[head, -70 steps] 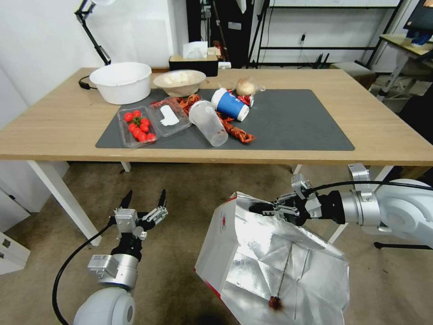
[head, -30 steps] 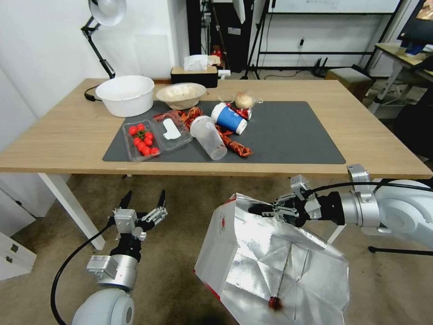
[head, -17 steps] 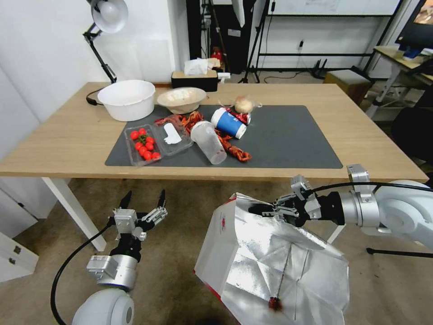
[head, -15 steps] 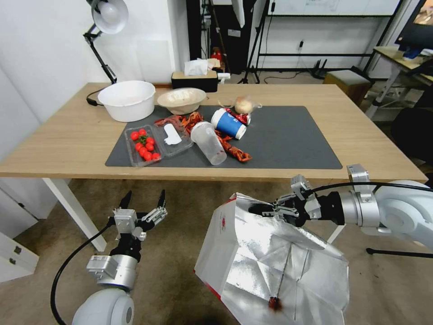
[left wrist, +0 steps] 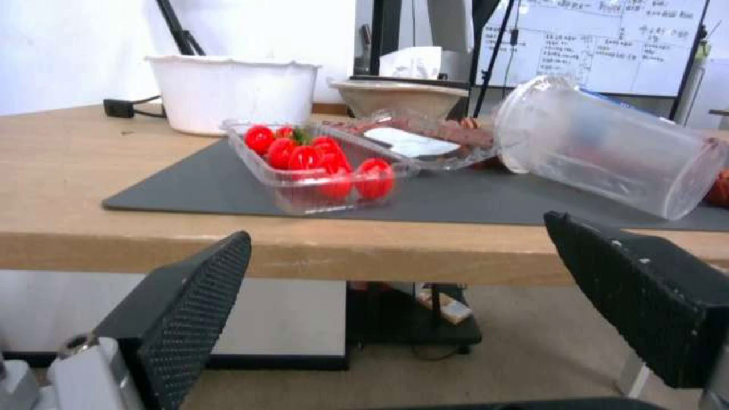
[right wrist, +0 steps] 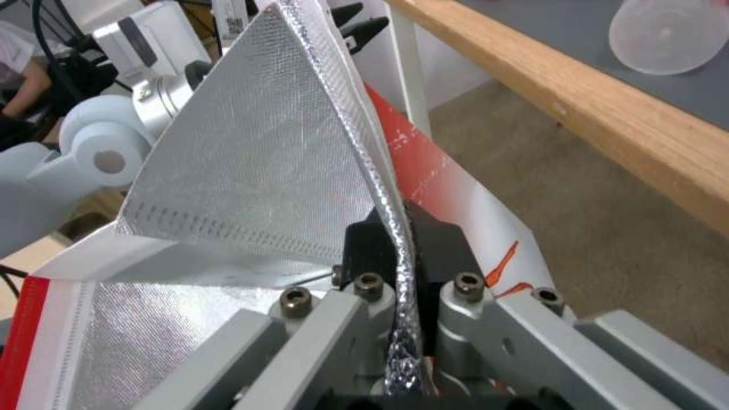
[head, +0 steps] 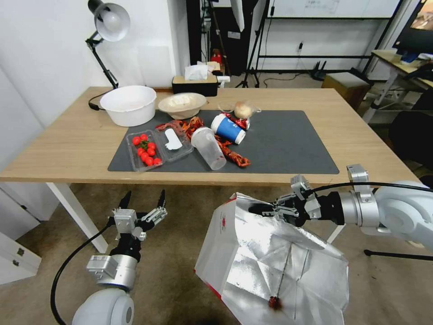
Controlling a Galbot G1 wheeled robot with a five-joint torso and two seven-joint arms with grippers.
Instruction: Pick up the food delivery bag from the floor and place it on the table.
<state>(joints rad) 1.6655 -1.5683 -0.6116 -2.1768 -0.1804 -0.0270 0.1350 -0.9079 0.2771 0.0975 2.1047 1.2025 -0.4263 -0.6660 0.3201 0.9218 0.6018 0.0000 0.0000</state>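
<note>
The food delivery bag point(head: 270, 266), white with red trim and a silver foil lining, hangs tilted below the table's front edge. My right gripper point(head: 264, 210) is shut on the bag's top rim; the right wrist view shows the foil rim point(right wrist: 398, 250) pinched between its dark pads. A small red logo point(head: 223, 221) marks the bag's white side. The table point(head: 67, 140), light wood with a dark grey mat point(head: 288, 144), stands ahead. My left gripper point(head: 142, 199) is open, low at the left near a white table leg point(head: 76, 212), holding nothing.
On the mat lie a clear tray of cherry tomatoes point(head: 145, 150), a tipped clear cup point(head: 208, 148), a blue cup point(head: 228, 128) and red crayfish. A white tub point(head: 128, 104), a beige bowl point(head: 182, 105), a tissue box and a lamp stand at the back. The mat's right half is bare.
The whole picture has shifted: the table now sits lower in view and looks farther off, so the camera has moved. Both arms and the bag keep their places in the picture.
</note>
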